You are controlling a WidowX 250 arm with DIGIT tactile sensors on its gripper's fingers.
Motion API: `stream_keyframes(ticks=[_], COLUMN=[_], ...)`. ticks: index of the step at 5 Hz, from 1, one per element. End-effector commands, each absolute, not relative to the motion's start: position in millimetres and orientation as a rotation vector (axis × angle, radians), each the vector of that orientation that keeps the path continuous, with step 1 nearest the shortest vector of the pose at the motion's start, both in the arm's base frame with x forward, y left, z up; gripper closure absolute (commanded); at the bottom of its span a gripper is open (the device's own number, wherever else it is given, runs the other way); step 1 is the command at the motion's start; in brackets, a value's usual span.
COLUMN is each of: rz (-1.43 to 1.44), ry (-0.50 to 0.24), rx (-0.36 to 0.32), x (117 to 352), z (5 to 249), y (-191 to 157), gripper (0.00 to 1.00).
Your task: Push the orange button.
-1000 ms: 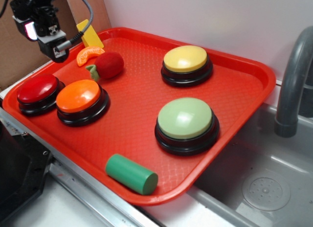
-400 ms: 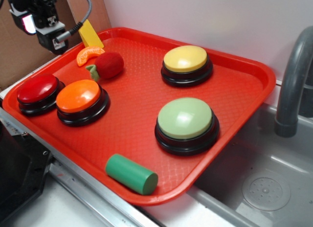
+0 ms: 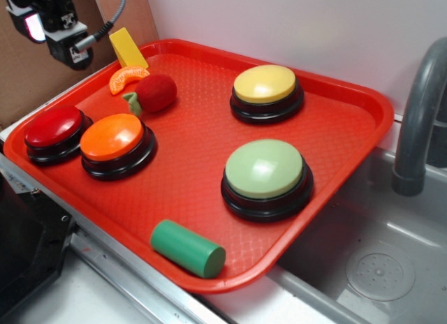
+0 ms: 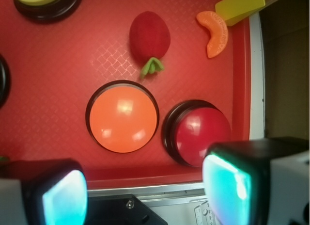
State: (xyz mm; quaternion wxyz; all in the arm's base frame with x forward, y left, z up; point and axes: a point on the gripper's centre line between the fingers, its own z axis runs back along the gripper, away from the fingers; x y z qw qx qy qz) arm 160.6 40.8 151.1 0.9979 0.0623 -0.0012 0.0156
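The orange button, a glossy dome on a black base, sits near the left front of the red tray. Just left of it stands a dark red button. My gripper hangs high at the top left, above and in front of both buttons, well clear of them. In the wrist view my gripper is open, its two glowing pads far apart with nothing between them, over the tray's front rim.
On the tray are also a yellow button, a pale green button, a green cylinder, a red plush strawberry, an orange slice toy and a yellow block. A sink with a grey faucet lies to the right.
My gripper has risen a little. Nothing on the tray has moved.
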Motion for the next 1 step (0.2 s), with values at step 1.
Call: stream_keyframes(ticks=[1], rz=[0.041], ry=[-0.038], rx=[0.153], x=[170.1], z=[165.7], y=[37.6], gripper=[0.0])
